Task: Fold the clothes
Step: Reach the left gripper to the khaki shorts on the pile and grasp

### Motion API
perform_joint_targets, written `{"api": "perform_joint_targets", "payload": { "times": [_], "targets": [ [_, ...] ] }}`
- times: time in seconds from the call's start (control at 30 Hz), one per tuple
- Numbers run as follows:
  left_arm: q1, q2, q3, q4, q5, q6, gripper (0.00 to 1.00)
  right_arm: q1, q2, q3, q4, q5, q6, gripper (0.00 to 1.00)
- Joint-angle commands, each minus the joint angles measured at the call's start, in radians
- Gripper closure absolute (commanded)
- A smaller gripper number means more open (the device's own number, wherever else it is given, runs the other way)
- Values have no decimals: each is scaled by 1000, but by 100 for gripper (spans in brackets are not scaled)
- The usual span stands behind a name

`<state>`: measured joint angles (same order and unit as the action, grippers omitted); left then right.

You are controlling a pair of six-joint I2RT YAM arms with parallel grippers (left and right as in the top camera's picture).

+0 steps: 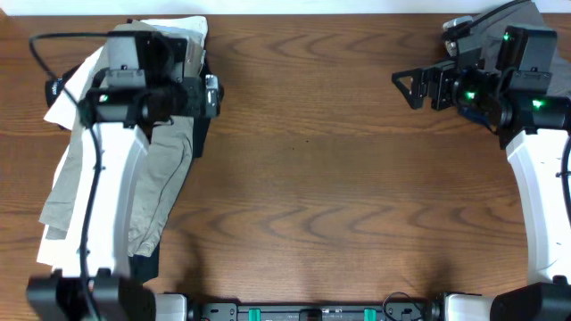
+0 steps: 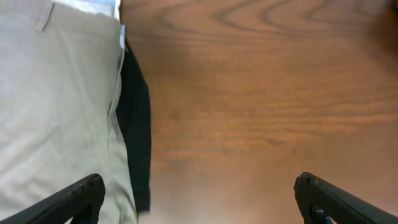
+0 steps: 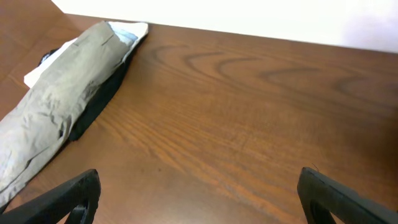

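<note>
left arm (image 1: 111,178) covers the khaki garment (image 2: 56,106) — black garment (image 2: 134,124) underneath.

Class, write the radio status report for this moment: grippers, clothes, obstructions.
Left gripper open, at edge of clothes. Right gripper open, well away. Clothes heaped, unfolded. No obstruction seen.

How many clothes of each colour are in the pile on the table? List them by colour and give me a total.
Tan garment: 1
Black garment: 1
White garment: 1, though the stack may hide more
Light blue garment: 1
Total: 4 in view
</note>
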<state>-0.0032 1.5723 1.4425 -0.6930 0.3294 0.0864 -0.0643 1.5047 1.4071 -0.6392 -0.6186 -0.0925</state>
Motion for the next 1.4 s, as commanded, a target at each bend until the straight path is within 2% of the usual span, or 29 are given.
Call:
{"api": "perform_joint_targets", "payload": {
  "times": [0.0,0.27,0.33,0.47,0.5,0.63,0.73,1.03,1.1,1.23,1.37],
  "targets": [
    [-1,71,21,54,-90,-18,2,12,2,29,8,-22,-21,1],
    [0,248,21,213,-360,-39,0,13,3,5,-1,-21,-21,1],
    [0,286,21,244,-385,-39,7,13,3,-4,-1,-21,-21,1],
    [0,350,21,283,-433,-39,28,13,11,-10,-18,-21,-21,2],
    [0,365,21,294,-443,-39,29,13,13,-10,-24,-21,-21,2],
    [0,423,21,322,-447,-39,30,13,27,-10,-40,-17,-21,3],
    [2,462,21,323,-447,-39,35,13,32,-10,-47,-14,-21,4],
    [15,518,20,342,-454,-39,37,13,37,-11,-44,-13,-21,4],
    [15,520,21,348,-454,-39,40,13,37,-11,-41,-13,-21,4],
    [15,520,21,365,-454,-39,55,13,37,-11,-37,-13,-21,4],
    [15,520,20,363,-454,-39,57,13,37,-11,-38,-14,-21,5]
  ]
}}
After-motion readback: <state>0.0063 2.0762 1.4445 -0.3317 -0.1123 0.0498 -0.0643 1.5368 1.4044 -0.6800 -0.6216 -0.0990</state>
